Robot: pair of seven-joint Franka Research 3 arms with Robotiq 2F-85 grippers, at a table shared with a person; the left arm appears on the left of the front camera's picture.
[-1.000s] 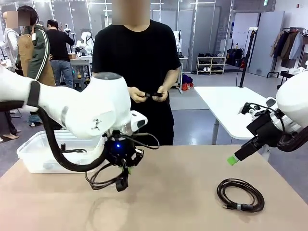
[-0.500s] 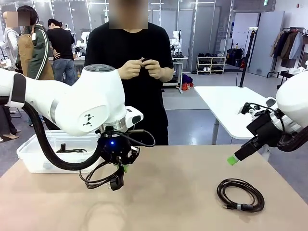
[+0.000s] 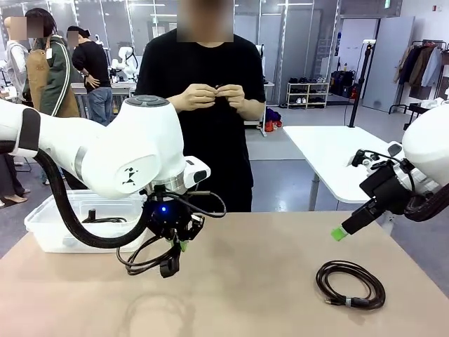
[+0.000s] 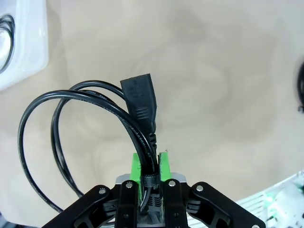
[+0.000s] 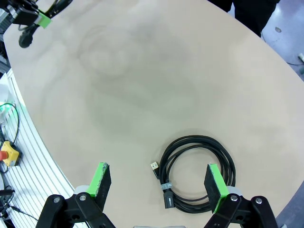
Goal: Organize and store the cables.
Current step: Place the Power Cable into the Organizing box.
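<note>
Just right of the white bin (image 3: 43, 226), the left gripper (image 4: 150, 159) hangs clamped on a coiled black cable (image 4: 56, 121) whose loops droop on the bin's side, while the right gripper (image 5: 157, 176), jaws spread and empty, hovers over a second coil (image 3: 349, 283) lying well apart from the bin.

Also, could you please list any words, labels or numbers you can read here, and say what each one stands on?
Nothing can be read for certain.
Black plug of the held cable in the left gripper: embossed marks, too small to read.
Strap on the coiled cable: pale print, blurred.
Green sign high on the far wall: too small to read.
</note>
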